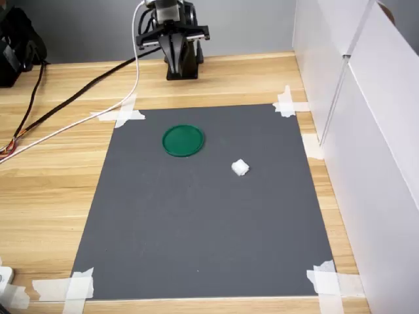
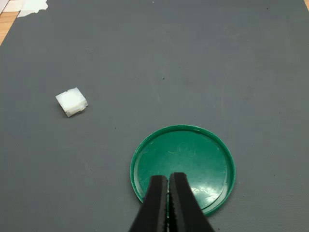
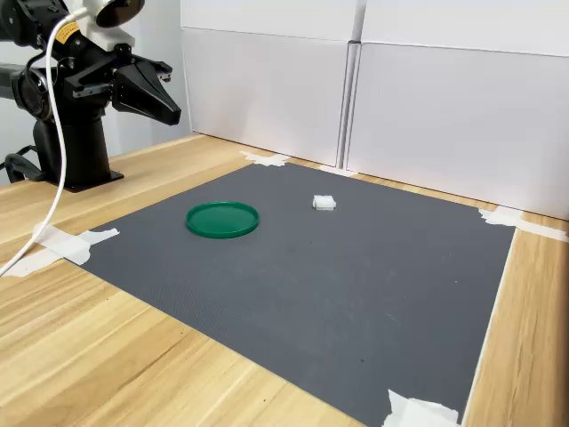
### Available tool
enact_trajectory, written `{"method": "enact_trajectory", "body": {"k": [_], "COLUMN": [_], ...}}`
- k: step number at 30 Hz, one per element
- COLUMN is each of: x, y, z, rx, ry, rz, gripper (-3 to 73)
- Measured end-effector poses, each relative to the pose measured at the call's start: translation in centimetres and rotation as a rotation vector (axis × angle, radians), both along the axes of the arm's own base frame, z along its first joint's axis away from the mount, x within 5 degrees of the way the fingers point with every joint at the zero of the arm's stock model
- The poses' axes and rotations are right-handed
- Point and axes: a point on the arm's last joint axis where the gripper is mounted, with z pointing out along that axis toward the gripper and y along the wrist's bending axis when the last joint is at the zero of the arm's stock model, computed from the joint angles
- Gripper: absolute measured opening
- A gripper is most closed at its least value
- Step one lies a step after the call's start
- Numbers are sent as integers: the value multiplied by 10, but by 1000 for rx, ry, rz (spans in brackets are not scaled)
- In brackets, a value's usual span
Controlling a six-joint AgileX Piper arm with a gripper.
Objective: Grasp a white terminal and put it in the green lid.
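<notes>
White terminal (image 1: 240,168) sits loose on the grey mat (image 1: 203,216), near the empty green lid (image 1: 182,140); my pincer (image 2: 167,181) hangs pressed together, holding nothing, so grasp and placement both remain.

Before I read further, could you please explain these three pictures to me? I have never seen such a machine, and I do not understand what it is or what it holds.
The black machine is a robot arm with a gripper at its tip. It stands at the edge of a wooden table. Two pictures come from cameras off the arm; the third comes from a camera on its wrist, looking down past the two black fingers. The fingers are pressed together and hold nothing. A grey mat is taped to the table. On it lie a round green lid, empty, and a small white terminal, apart from the lid. White panels stand beside the table.
</notes>
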Motion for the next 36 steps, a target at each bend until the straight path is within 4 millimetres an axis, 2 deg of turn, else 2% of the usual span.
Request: {"method": "enact_trajectory", "body": {"k": [22, 30, 36], "x": [0, -2, 13], "y": [0, 0, 1], "z": [1, 32, 47], "rx": [0, 4, -3], "ry": [0, -33, 65], "rz": [0, 2, 3], "gripper": [-21, -21, -21]}}
